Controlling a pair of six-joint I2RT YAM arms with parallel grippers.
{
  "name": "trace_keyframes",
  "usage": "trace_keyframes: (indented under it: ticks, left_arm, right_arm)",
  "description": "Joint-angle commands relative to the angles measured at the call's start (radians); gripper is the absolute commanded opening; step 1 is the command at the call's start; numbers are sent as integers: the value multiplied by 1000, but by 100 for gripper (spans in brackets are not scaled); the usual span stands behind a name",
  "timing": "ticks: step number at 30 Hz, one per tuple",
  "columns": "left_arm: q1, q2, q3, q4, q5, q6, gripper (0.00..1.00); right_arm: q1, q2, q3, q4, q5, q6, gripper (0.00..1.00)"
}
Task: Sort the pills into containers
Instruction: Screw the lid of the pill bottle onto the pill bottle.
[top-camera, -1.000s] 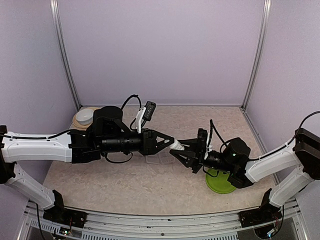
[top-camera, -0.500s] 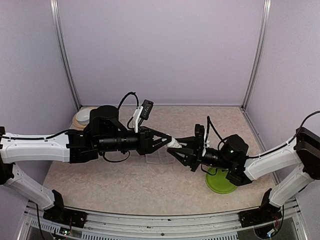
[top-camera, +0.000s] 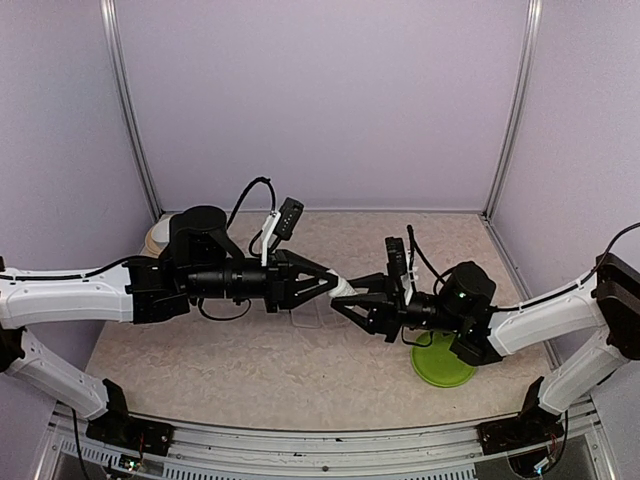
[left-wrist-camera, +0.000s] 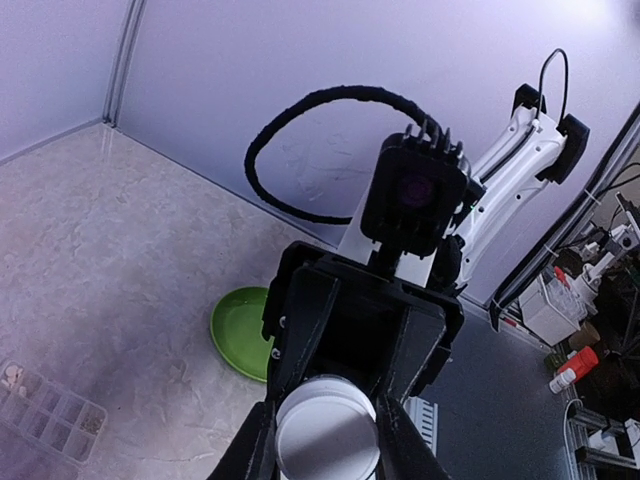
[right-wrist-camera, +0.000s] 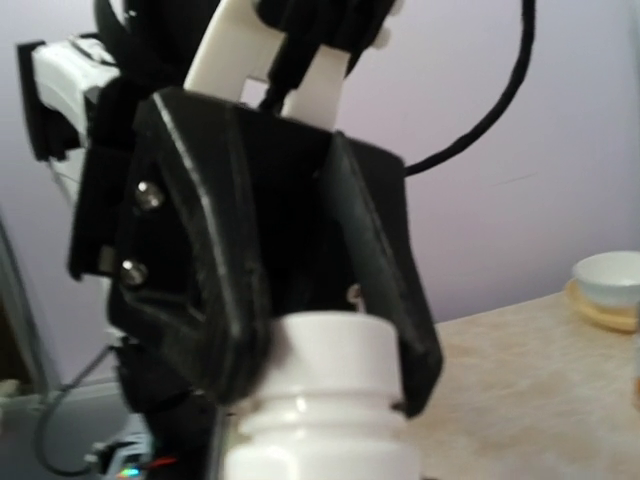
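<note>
Left end effector: I saw it clamped on the white bottle, cap end.
Right end effector: clamped on the same bottle's body.

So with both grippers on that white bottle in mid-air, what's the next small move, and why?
Probably the left gripper should twist the cap off while the right gripper holds the white bottle steady. The cap looks fully seated, and the compartment box waits on the table below.
</note>
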Motion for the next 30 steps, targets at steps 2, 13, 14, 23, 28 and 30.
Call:
trace_keyframes:
  ticks: [2,13,14,23,28,30]
  left_arm:
    - [-26,16,-15,-21,140,102,30]
    - [-32,-11,-41,-5,173,151,35]
    - [-34,-13,-42,-5,174,155,36]
    - [-37,-42,-61,10,153,147,60]
    - [-34,-92,-85,33,129,112,99]
    - [-33,-115,-97,47,118,96,99]
  right_arm:
    - [18,-27,38,-1,-82,202,0]
    - [18,16,17,187,-113,478,0]
    - [18,21,13,206,-110,492,0]
    - [18,57,1,279,-129,508,0]
    - [18,36,-11,264,-129,450,0]
    - [18,22,-11,238,-128,420,0]
